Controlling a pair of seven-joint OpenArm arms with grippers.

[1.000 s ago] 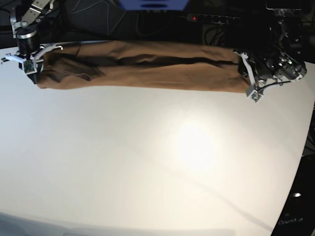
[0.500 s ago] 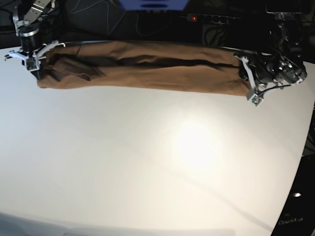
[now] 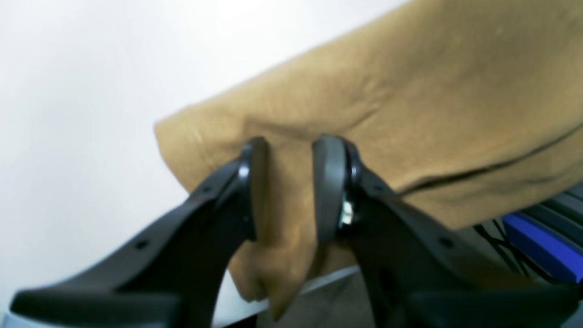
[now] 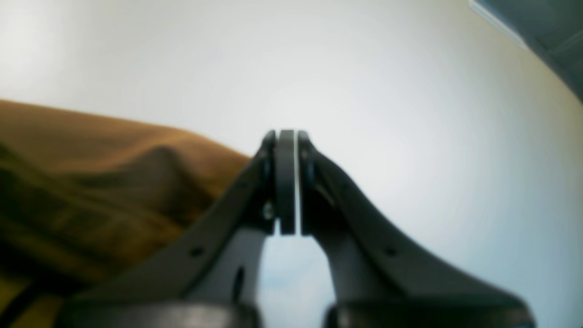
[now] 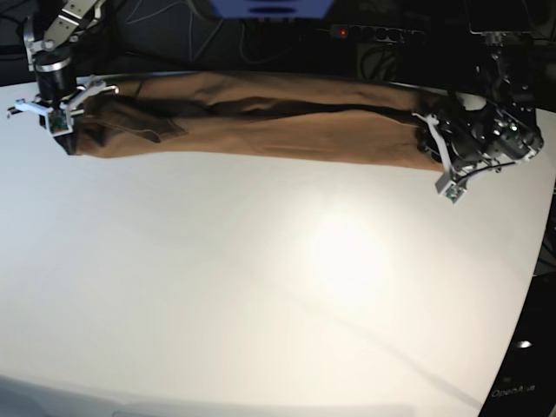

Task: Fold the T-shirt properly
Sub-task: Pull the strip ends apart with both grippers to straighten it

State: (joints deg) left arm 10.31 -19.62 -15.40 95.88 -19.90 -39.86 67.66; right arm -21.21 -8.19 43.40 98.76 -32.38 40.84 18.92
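The tan-brown T-shirt point(image 5: 261, 130) lies folded into a long narrow band along the table's far edge. At its right end, my left gripper point(image 5: 437, 155) stands with its jaws parted. In the left wrist view a fold of the T-shirt point(image 3: 410, 100) hangs loosely in the gap between the black fingers point(image 3: 255, 182) of that gripper point(image 3: 291, 182). My right gripper point(image 5: 54, 115) is at the band's left end. In the right wrist view this gripper point(image 4: 287, 182) is shut with nothing between its pads, and the T-shirt point(image 4: 91, 182) lies just to its left.
The white table point(image 5: 261, 287) stretches toward the camera, with a bright glare spot point(image 5: 347, 261) right of centre. Behind the far edge are dark cables, a power strip point(image 5: 369, 33) and a blue object point(image 5: 269, 7). The table's right edge point(image 5: 540, 252) curves away.
The left gripper's jaws have come apart on the shirt's right end. The right gripper has drifted slightly right and toward the camera at the left end, still shut. The folded band has hardly moved.
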